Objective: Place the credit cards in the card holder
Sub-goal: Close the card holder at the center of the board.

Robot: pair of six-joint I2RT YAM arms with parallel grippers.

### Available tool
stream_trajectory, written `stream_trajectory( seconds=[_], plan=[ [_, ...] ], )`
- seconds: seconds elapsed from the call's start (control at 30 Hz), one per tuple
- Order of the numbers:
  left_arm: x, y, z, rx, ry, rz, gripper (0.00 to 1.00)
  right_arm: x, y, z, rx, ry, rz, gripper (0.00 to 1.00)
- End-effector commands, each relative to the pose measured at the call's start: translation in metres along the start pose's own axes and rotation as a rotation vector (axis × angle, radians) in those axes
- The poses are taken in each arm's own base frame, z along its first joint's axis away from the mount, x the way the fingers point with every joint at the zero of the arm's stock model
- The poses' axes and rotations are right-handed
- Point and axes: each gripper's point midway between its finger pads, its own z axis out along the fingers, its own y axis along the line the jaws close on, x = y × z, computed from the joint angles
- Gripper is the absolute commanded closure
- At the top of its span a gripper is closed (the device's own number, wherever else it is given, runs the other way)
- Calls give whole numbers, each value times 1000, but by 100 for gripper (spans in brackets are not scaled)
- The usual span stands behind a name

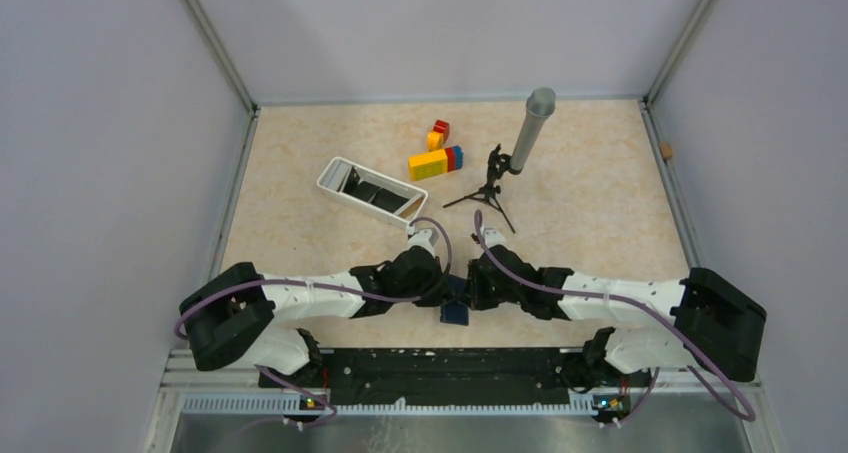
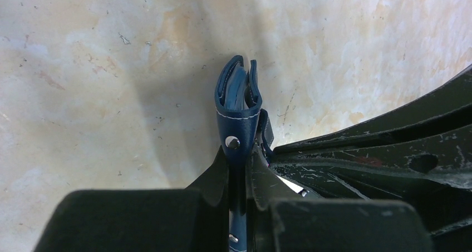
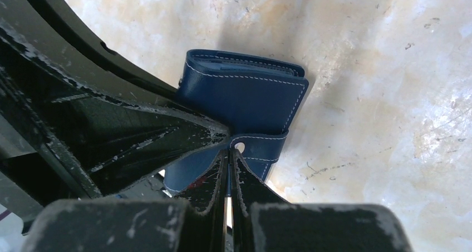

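Grip on card holder [image 1: 455, 313] is shared between both grippers: left gripper [image 2: 239, 168] clamped on its body, right gripper [image 3: 229, 157] pinched shut on its snap strap [image 3: 261, 146], likely so it can be pulled open for credit cards [image 1: 366, 189] lying in white tray [image 1: 327, 178] beyond left gripper.

I can read no text, brand, number or sign in any of my three views. The navy card holder [image 3: 247, 99] shows only white stitching and a plain metal snap, with no logo or lettering on the faces turned my way. The coloured blocks [image 1: 428, 165], the white tray [image 1: 355, 199] and the dark credit cards [image 1: 372, 191] lying in it are too small in the top view; they may carry print, but I can't resolve any.
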Motion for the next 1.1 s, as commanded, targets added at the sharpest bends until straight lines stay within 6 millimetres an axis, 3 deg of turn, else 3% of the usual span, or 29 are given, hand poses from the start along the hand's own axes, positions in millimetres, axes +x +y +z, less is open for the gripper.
stream_trajectory(
  seconds=[0.0, 0.6, 1.07],
  plan=[
    [44, 74, -7, -239, 158, 100, 100, -2, 6, 3, -44, 5, 1, 100],
    [44, 75, -7, -237, 160, 98, 100, 3, -6, 7, 1, 24, 11, 100],
    [44, 75, -8, -233, 161, 101, 100, 1, 0, 11, -44, 18, 26, 100]
  ],
)
